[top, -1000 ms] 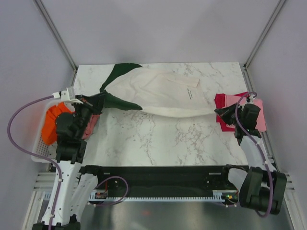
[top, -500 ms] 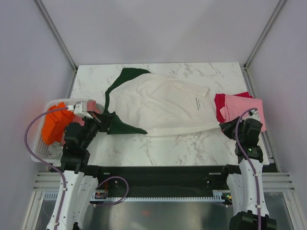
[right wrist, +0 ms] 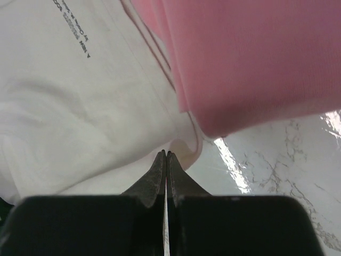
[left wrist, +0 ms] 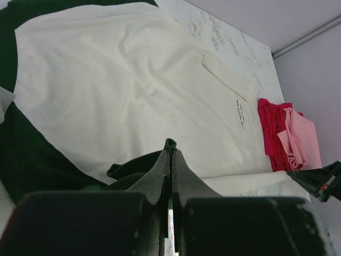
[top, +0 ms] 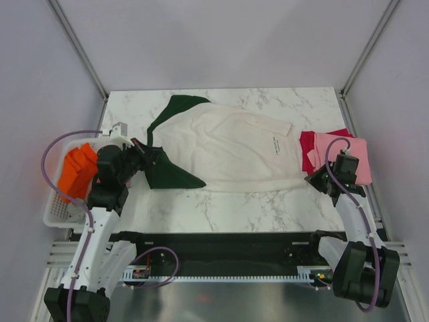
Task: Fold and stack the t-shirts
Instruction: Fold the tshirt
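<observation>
Shirt: cream shirt [top: 228, 144] spread flat, touching pink stack [top: 342, 151], on its left | Left gripper [left wrist: 170, 156]: jaws closed on green sleeve [top: 171, 176], far from stack | Right gripper [right wrist: 165, 156]: jaws closed on hem [right wrist: 184, 146] beside stack | Handling: likely light, limp, drapes; pinch edges and corners.

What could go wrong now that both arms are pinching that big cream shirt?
The right end effector pinches the cream t-shirt at its hem, right beside the pink t-shirt; a pull might drag or rumple that folded pile.
The left end effector grips only a bunched green sleeve, so the cloth might slip free or fold crooked.
</observation>
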`<state>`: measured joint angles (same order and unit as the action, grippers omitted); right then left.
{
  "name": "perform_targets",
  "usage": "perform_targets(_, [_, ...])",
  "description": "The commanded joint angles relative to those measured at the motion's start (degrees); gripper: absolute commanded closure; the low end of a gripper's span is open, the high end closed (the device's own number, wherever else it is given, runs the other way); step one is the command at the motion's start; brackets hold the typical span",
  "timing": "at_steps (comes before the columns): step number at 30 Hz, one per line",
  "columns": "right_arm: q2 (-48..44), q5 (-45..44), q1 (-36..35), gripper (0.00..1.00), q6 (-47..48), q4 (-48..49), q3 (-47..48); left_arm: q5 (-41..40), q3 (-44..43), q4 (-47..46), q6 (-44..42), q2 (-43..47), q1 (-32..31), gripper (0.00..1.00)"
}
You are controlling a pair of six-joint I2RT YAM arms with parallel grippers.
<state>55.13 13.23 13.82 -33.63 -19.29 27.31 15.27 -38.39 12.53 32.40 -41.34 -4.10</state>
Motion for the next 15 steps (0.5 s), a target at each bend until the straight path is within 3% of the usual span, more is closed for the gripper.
perform_targets(1, [2.7,-1.2,0.1,1.00,0.7,4.3,5.0,-1.7,-4.3,-4.8,0.8,-3.4,0.1,0.98])
perform_targets(15, [15.4,-2.9,-2.1,1.00,-2.1,9.3,13.1,-5.0,-12.5,-10.5,1.2,-16.7,0.1,0.98])
